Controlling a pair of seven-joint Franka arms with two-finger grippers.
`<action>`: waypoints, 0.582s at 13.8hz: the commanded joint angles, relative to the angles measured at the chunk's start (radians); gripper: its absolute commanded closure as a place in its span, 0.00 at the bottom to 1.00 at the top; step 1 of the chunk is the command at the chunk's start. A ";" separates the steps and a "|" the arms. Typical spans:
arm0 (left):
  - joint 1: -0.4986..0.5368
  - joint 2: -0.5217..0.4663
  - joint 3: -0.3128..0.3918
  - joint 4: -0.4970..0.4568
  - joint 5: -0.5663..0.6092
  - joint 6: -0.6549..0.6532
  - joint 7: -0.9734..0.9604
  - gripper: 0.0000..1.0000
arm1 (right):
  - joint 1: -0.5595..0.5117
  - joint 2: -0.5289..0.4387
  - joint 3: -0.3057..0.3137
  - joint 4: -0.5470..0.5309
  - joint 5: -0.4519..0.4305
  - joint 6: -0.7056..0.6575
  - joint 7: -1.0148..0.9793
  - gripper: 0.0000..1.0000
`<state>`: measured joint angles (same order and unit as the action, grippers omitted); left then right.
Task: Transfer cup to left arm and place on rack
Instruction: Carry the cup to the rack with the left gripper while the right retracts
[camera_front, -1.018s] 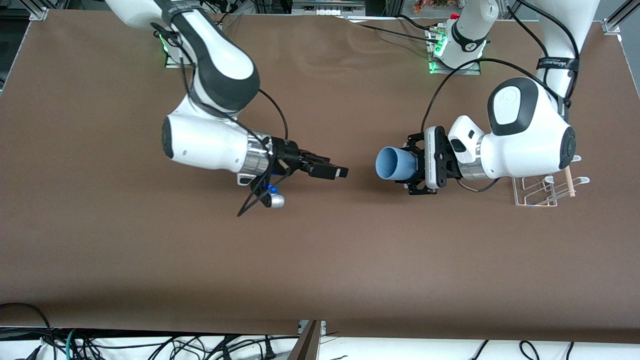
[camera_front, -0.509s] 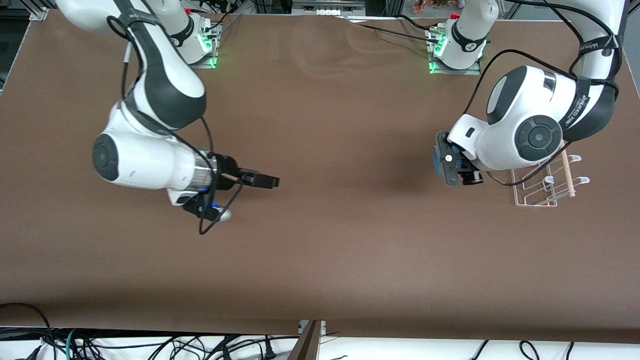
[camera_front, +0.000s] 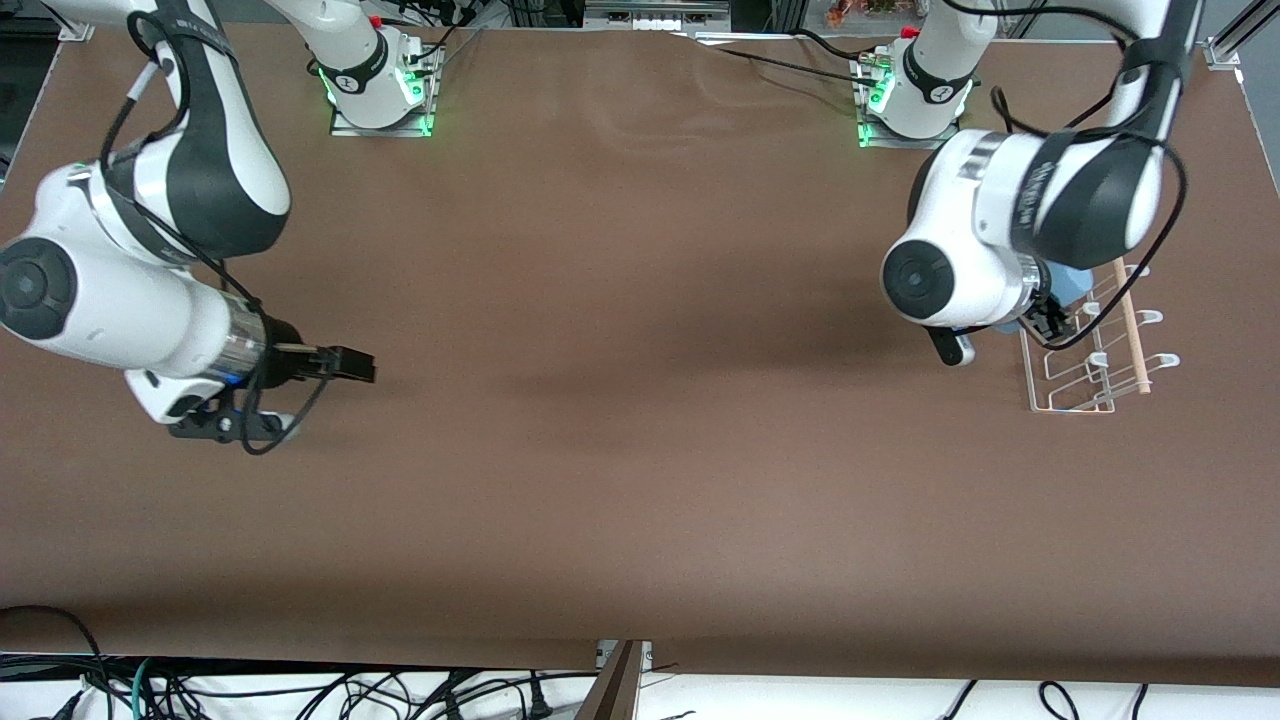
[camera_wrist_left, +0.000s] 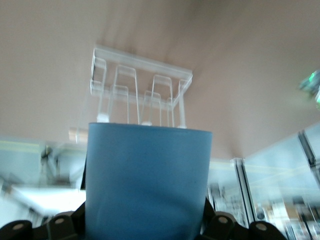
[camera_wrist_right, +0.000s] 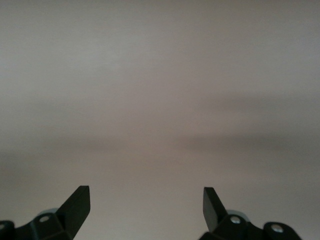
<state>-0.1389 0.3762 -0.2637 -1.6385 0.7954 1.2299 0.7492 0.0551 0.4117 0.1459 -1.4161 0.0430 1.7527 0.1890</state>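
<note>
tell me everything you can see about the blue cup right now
The cup is a light-blue, handleless tumbler with smooth matte walls that look like plastic. It is held in the left gripper, jaws closed on it, up in the air over the edge of the white wire rack at the left arm's end of the table. The front view shows only a sliver of it beside the arm's wrist.

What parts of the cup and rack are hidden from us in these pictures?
- Cup, front view: mostly hidden by the left arm; only a blue sliver shows.
- Cup's bottom, left wrist view: cut off by the picture's edge.
- Rack, front view: its end toward the bases is covered by the arm.
- Left pincer: fingers hidden by the cup.
</note>
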 joint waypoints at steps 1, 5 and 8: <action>0.034 0.035 0.012 -0.079 0.166 -0.032 -0.074 1.00 | -0.044 -0.109 0.004 -0.104 -0.084 0.002 -0.110 0.00; 0.155 0.032 0.008 -0.216 0.373 0.173 -0.188 1.00 | -0.083 -0.211 0.004 -0.167 -0.123 -0.002 -0.129 0.00; 0.162 0.038 0.009 -0.276 0.436 0.214 -0.255 1.00 | -0.083 -0.249 0.004 -0.187 -0.123 -0.030 -0.134 0.00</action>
<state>0.0281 0.4381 -0.2460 -1.8567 1.1735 1.4274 0.5410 -0.0192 0.2160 0.1419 -1.5489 -0.0640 1.7353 0.0684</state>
